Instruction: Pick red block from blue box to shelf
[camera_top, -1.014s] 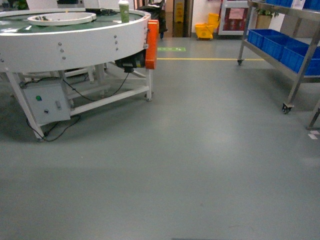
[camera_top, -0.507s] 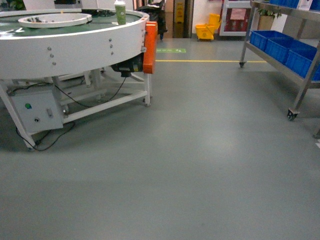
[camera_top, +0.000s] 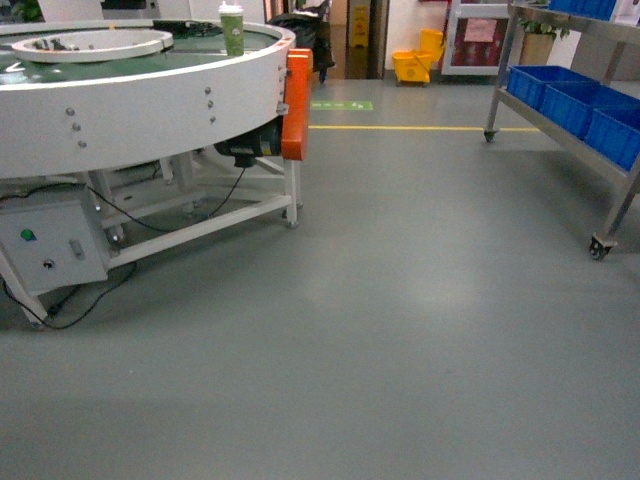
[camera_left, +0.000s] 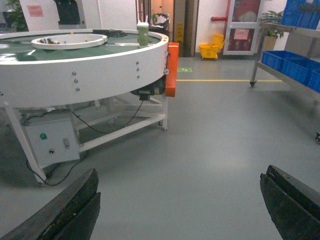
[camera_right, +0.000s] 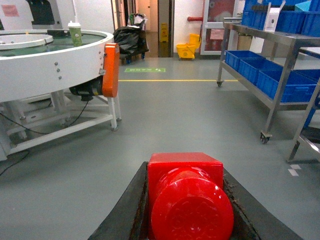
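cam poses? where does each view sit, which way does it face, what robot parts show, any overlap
Head: high on the base, slanting down over floor toward the round conveyor table; no robot parts show.
Left wrist: low, facing forward; open left gripper fingers frame the bottom.
Right wrist: low, forward, toward the shelf; right gripper shut on the red block.
Shared: table, green cup, yellow mop bucket.

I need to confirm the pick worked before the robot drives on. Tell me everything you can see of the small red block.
The small glossy red plastic block shows only in the right wrist view, close to the camera. It is cube-shaped, with one round stud turned toward the lens, smooth and shiny, with no visible damage. It sits clamped between the right gripper's two dark fingers, which press against its left and right sides. It is held above the grey floor, touching nothing else.
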